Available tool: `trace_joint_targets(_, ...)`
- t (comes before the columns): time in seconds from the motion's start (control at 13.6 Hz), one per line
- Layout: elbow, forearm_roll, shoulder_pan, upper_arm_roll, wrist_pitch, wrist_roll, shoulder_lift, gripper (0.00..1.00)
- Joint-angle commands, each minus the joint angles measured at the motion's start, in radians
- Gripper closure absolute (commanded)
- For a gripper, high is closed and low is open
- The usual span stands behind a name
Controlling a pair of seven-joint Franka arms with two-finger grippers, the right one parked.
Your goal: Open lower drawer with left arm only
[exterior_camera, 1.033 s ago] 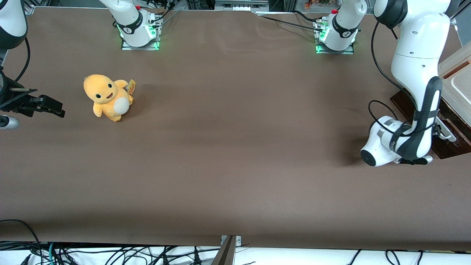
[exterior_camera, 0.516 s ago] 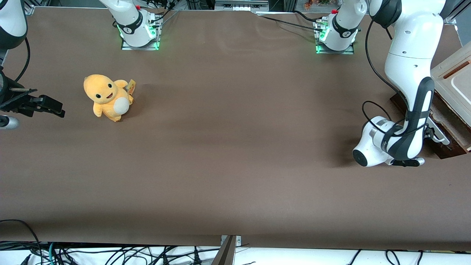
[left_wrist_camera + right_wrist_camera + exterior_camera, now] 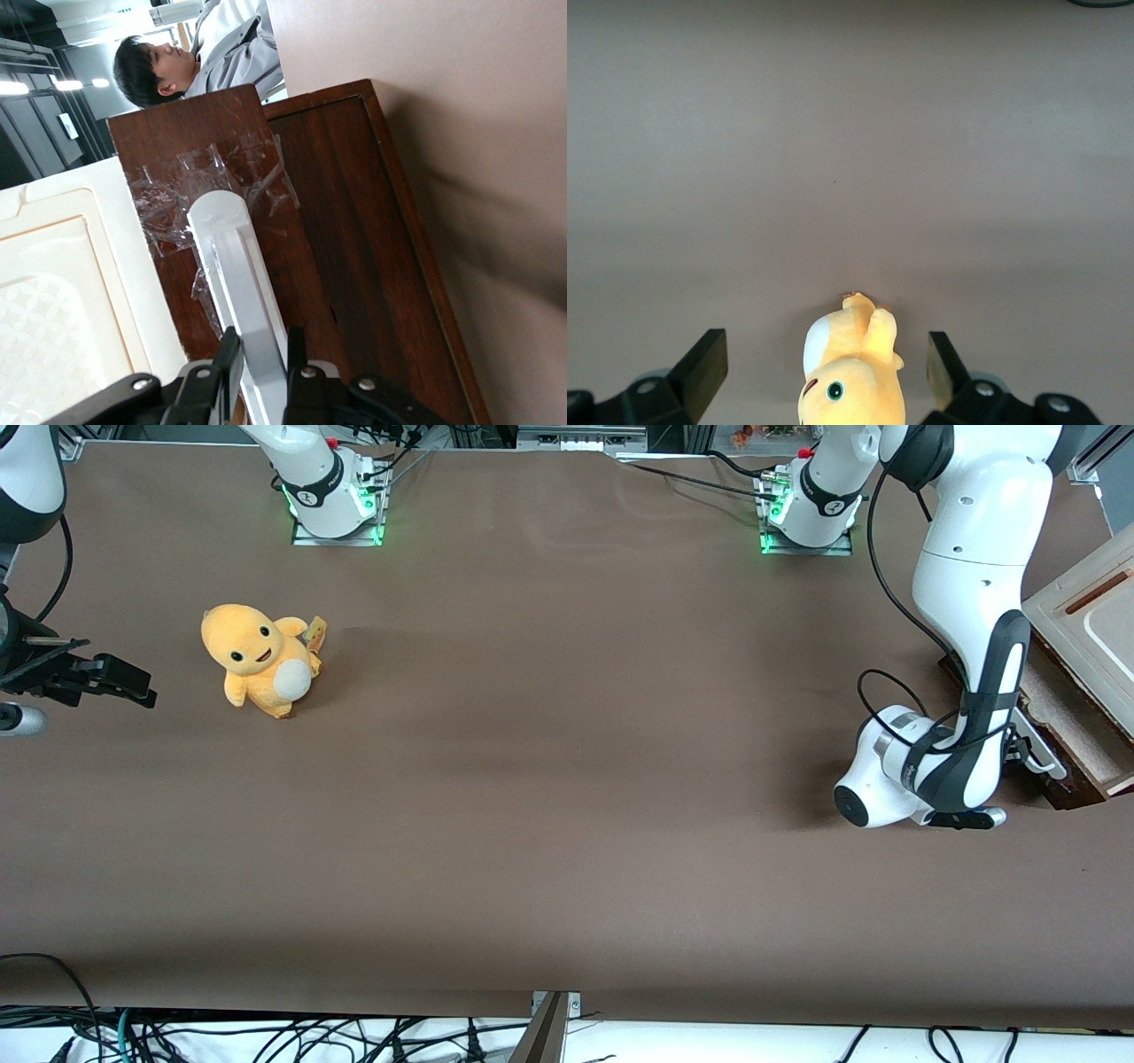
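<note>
Claw is clamping w/ both fingers on white bar handle of lower drawer; bar's long axis is running across claw; pull direction is lying toward parked arm's end of counter.

Claw clamped on lower drawer handle.

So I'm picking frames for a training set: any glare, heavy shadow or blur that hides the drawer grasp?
Front view: even light, a soft shadow on the table beside the left arm; the arm hides the gripper. Left wrist view: the gripper is shut on the white handle of the lower drawer; handle slightly bright, tape glints, background dim, grasp sharp.
</note>
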State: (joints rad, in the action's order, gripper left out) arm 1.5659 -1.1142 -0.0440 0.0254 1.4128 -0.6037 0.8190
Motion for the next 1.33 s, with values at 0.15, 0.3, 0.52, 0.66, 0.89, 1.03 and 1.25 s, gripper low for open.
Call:
trace_joint_targets(0.15,-0.059,0.059,-0.031,0.014,0.000,0.044,0.009,0.00)
trace_joint_targets(0.3,-0.072,0.103,-0.031,0.014,0.000,0.051,-0.003,0.00)
trace_joint_targets(0.52,-0.117,0.187,-0.031,0.016,-0.002,0.073,-0.023,0.00)
trace_joint_targets(0.66,-0.191,0.331,-0.031,0.018,-0.002,0.085,-0.030,0.00)
trace_joint_targets(0.89,-0.283,0.627,-0.022,0.018,0.000,0.088,-0.078,0.00)
trace_joint_targets(1.03,-0.297,0.837,-0.011,0.016,0.011,0.129,-0.144,0.00)
trace_joint_targets(1.25,-0.316,1.086,0.062,0.018,0.080,0.281,-0.228,0.00)
